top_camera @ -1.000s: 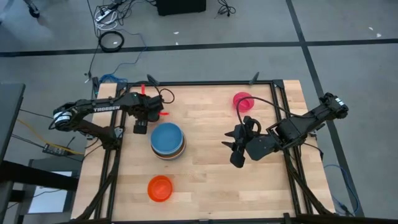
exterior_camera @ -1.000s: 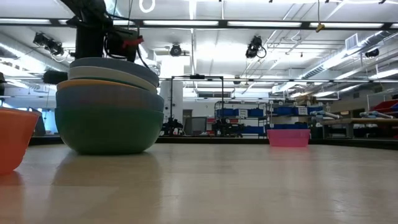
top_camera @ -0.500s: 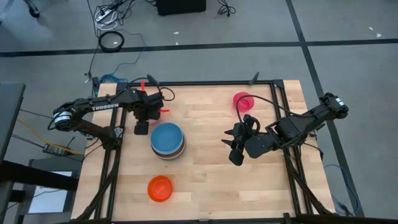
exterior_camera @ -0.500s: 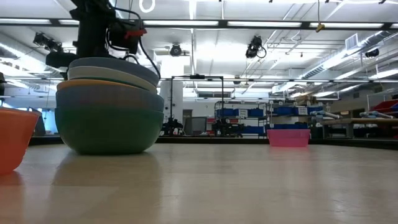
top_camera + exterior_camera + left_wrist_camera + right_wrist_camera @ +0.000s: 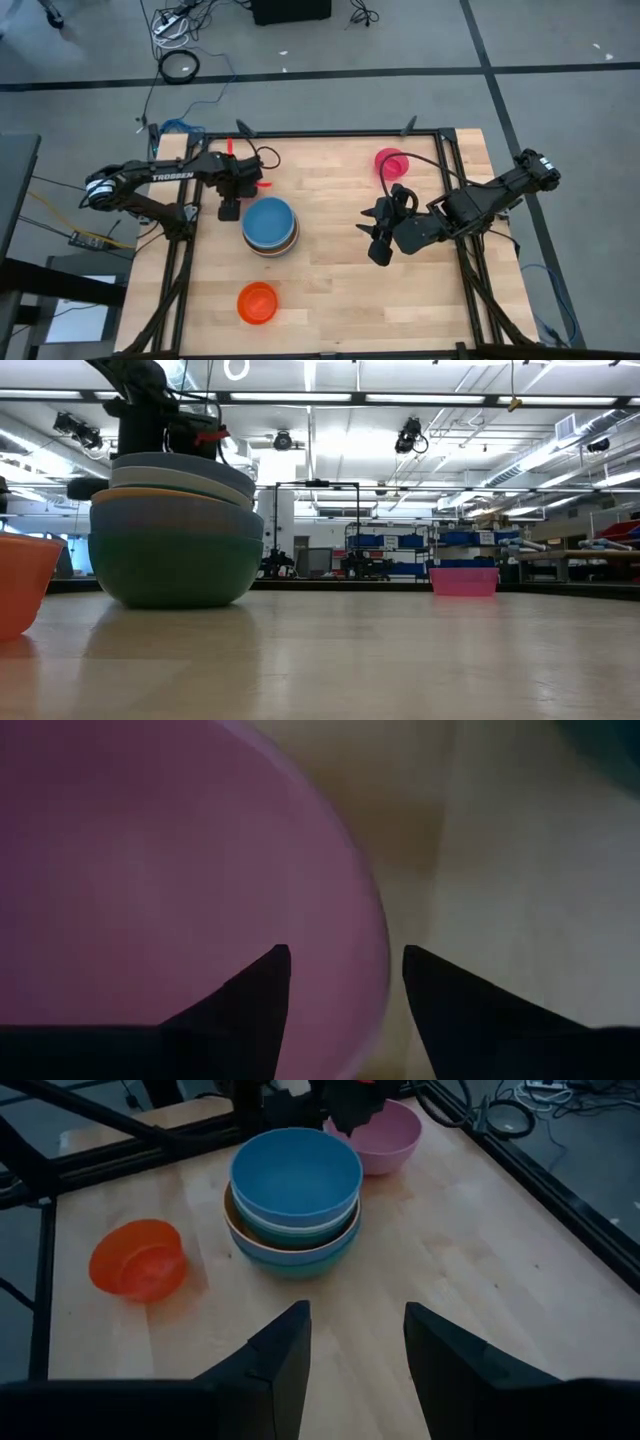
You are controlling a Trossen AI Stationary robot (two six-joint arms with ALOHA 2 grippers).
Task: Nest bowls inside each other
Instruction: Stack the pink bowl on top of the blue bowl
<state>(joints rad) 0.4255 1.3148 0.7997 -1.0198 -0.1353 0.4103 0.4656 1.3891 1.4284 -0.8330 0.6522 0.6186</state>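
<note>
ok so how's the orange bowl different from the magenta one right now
The orange bowl sits near the table's front edge on the left; the magenta bowl sits at the back on the right. In the low view the orange bowl looms at the left edge, while the magenta one is far and small. Both stand upright, alone, not yet nested, and no gripper touches either.

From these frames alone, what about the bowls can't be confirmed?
- Pink bowl: the left end effector covers it in the high view.
- Stack of bowls: the top bowl hides the lower ones' inside bottoms in every view, so what they look like is unclear.
- Magenta bowl: far and small in the low view; the right wrist view misses it.
</note>
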